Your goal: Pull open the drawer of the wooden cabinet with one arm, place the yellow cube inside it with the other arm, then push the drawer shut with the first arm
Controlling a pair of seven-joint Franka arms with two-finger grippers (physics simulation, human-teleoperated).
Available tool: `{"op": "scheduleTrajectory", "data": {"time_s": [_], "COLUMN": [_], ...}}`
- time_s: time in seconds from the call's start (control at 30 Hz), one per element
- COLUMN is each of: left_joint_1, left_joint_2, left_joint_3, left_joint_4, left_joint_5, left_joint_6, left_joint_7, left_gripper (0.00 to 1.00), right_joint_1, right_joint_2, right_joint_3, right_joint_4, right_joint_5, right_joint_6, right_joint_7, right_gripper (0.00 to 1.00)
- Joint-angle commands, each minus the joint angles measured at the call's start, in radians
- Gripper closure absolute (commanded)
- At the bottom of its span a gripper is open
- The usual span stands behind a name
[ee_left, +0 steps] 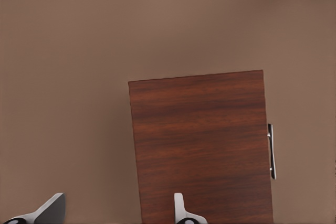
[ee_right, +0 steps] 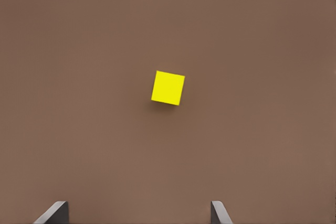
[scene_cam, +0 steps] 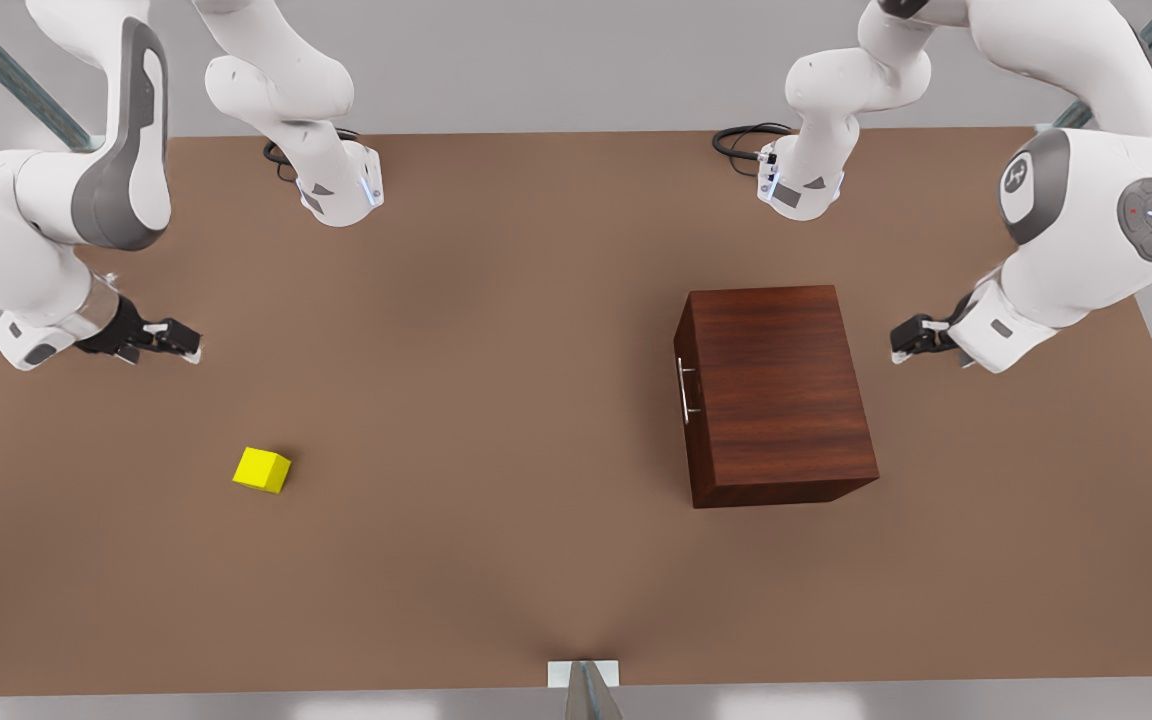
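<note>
drawer shut | we are seeing wooden cabinet (scene_cam: pixel 776 390) right of centre, handle (scene_cam: pixel 685 390) facing left | yellow cube (scene_cam: pixel 262 469) lower left on tabletop (scene_cam: pixel 496 330), likely light, rigid: pinch flat sides | left claw (scene_cam: pixel 911 338) and right claw (scene_cam: pixel 171 340) both hanging spread, empty

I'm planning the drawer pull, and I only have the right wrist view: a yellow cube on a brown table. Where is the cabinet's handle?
Observer: The wooden cabinet stands at the front view's right. Its metal handle is on the side facing the yellow cube.
Operator: Is the drawer open?
Observer: No, its front sits flush and looks closed.
Operator: Which gripper is nearer?
Observer: The left gripper, open, hangs off the cabinet's side opposite the handle. The right gripper, open, waits near the cube.
</note>
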Motion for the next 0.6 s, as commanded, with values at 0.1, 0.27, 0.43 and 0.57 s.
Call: {"op": "scheduleTrajectory", "data": {"time_s": [0.1, 0.27, 0.43, 0.57], "left_joint_1": [-0.100, -0.455, -0.518, -0.604], "left_joint_2": [0.027, 0.148, 0.259, 0.329], "left_joint_3": [-0.004, -0.010, -0.010, -0.010], "left_joint_4": [0.014, 0.054, 0.046, 0.046], "left_joint_5": [0.006, 0.080, 0.074, 0.189], "left_joint_6": [0.037, 0.044, 0.067, 0.132], "left_joint_7": [-0.060, -0.497, -0.630, -0.839], "left_gripper": [0.00, 0.00, 0.00, 0.00], "right_joint_1": [0.050, 0.055, 0.060, 0.080], "right_joint_2": [0.000, 0.012, 0.054, 0.155], "right_joint_3": [0.004, 0.006, 0.021, 0.020], "right_joint_4": [0.004, 0.016, 0.023, 0.154], "right_joint_5": [0.001, 0.000, -0.022, -0.012], "right_joint_6": [0.060, 0.047, 0.048, -0.018], "right_joint_7": [0.025, 0.063, 0.068, 0.737], "right_gripper": [0.00, 0.00, 0.00, 0.00]}}
